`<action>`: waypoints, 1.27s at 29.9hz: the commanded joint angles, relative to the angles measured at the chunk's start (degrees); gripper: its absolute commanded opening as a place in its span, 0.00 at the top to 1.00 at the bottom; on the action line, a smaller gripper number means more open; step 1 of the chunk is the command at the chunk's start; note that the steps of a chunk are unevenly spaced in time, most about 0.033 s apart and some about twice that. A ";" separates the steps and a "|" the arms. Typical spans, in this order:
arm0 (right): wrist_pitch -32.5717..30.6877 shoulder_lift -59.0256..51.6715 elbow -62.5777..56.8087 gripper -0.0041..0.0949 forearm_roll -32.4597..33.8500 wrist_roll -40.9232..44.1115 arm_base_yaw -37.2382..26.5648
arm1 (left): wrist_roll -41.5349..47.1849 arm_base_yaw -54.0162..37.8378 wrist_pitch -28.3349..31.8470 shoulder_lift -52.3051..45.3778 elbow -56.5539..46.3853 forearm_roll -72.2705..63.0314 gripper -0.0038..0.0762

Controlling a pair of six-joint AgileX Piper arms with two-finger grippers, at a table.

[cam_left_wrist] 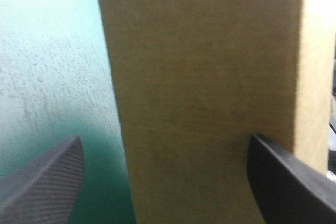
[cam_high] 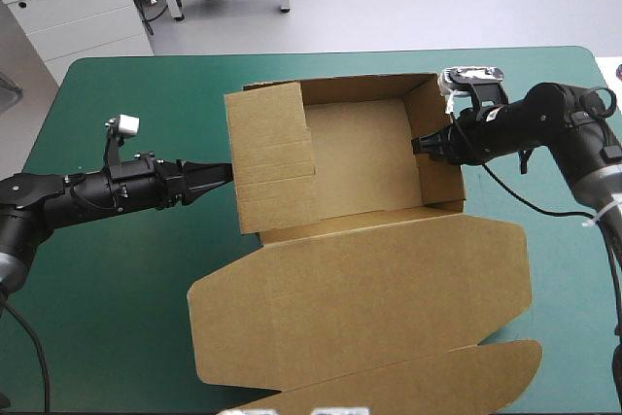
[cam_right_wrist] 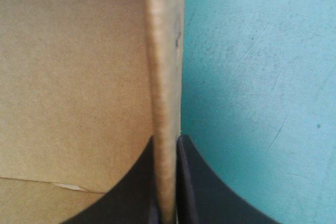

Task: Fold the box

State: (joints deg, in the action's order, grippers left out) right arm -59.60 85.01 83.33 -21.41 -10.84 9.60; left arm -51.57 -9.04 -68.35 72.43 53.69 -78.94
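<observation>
High view: the box (cam_high: 360,157) is sitting mid-table on the teal-green cover (cam_high: 126,94), with the tray part-formed. The far wall (cam_high: 360,87) and right wall (cam_high: 439,157) are standing. The left wall flap (cam_high: 272,157) is leaning inward and looks not yet tucked. The lid (cam_high: 369,298) is lying flat toward the near edge. The left gripper (cam_high: 222,174) is touching the flap's outside, and the right gripper (cam_high: 426,145) is sitting at the right wall.

Left wrist view: its fingers (cam_left_wrist: 47,182) are standing apart with brown board right ahead, pinching nothing.

Right wrist view: its fingers (cam_right_wrist: 205,182) are clamping the wall's edge, all but together.

Judging progress: the walls are mostly up, the left flap tuck is remaining, and the lid is untouched.
</observation>
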 commanded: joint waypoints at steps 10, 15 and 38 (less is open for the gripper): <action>2.37 -1.90 1.96 0.96 -1.30 2.49 -0.30 | -0.30 8.81 -4.10 -2.79 1.96 -7.58 0.21; 2.15 -2.10 1.96 0.96 -0.54 3.11 0.75 | -0.57 8.81 -1.91 -2.79 1.96 -9.53 0.22; 8.49 -6.54 1.96 0.96 12.47 15.12 10.59 | 48.16 29.32 28.90 -4.65 13.24 44.36 0.24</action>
State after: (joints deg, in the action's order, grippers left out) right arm -54.64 81.01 83.33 -7.67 3.62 19.95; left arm -12.41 16.34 -46.35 69.35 64.92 -41.63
